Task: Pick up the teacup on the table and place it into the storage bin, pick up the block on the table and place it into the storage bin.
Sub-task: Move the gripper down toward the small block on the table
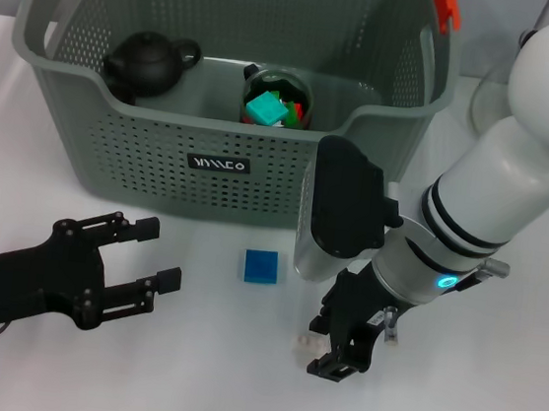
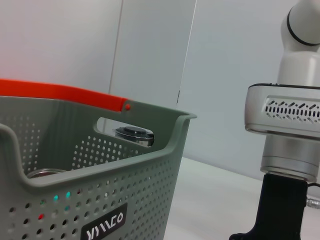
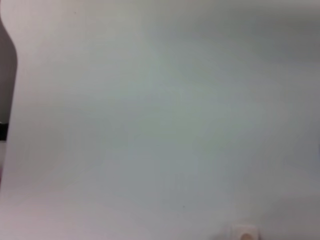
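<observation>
A small blue block (image 1: 261, 265) lies on the white table just in front of the storage bin (image 1: 211, 149), a grey-green perforated basket that also fills the left wrist view (image 2: 100, 200). My left gripper (image 1: 162, 252) is held above the table to the block's left, open and empty. My right gripper (image 1: 323, 347) points down at the table to the right of the block and nearer me, with a small pale object (image 1: 306, 346) at its tip. No teacup shows on the table. The right wrist view holds only bare table and a pale speck (image 3: 245, 233).
Inside the bin are a black teapot (image 1: 147, 60) and a glass cup (image 1: 277, 97) holding coloured blocks. A glass pitcher (image 1: 485, 96) stands to the right of the bin. The right arm's silver wrist housing (image 2: 285, 115) looms close in the left wrist view.
</observation>
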Controlling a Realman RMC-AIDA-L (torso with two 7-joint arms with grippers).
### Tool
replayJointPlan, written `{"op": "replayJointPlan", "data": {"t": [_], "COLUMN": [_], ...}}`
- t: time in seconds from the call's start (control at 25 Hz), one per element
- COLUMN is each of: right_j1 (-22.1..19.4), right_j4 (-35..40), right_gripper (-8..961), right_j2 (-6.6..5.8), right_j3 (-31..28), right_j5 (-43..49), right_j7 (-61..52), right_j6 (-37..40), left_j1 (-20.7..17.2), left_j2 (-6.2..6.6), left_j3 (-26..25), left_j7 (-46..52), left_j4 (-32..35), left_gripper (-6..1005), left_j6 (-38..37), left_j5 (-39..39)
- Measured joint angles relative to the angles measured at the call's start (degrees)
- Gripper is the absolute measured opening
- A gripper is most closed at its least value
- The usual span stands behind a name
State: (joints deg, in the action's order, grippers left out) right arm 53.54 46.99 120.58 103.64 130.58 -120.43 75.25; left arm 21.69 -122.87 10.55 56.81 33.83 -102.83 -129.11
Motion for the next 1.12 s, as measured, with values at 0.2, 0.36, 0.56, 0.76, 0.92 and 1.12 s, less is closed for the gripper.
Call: {"op": "replayJointPlan", "data": {"t": [0.2,0.36,0.56,0.76,0.92,1.12], "right_j1": [-0.07,-0.09,-0.11,-0.07,0.05,0.3], "right_j4": [-0.24,-0.24,-0.23,-0.22,-0.36,-0.73], "right_gripper": [519,518,457,396,259,155], "right_j2": [0.21,0.25,0.26,0.11,0.02,0.0], "right_j3": [0.86,0.94,0.78,0.44,0.45,0.48], "right_j5": [0.31,0.31,0.17,0.14,0.23,0.21], "right_j7": [0.51,0.63,0.06,-0.33,-0.41,-0.43], "right_j6": [-1.13,-1.39,-1.68,-1.68,-1.68,-1.68], "left_j1": [-0.03,-0.12,-0.16,-0.16,-0.16,-0.03], "left_j2": [0.0,0.0,0.0,0.0,0.0,0.0], "left_j3": [0.0,0.0,0.0,-0.01,-0.01,-0.01], "left_j7": [0.03,0.05,0.06,0.06,0.06,0.06], "left_j4": [0.0,0.0,0.0,0.0,0.0,0.0], "left_gripper": [691,691,691,691,691,691], "left_j6": [0.0,0.0,-0.01,-0.01,-0.01,0.02], "left_j5": [0.0,0.0,0.0,0.0,0.0,0.0]}}
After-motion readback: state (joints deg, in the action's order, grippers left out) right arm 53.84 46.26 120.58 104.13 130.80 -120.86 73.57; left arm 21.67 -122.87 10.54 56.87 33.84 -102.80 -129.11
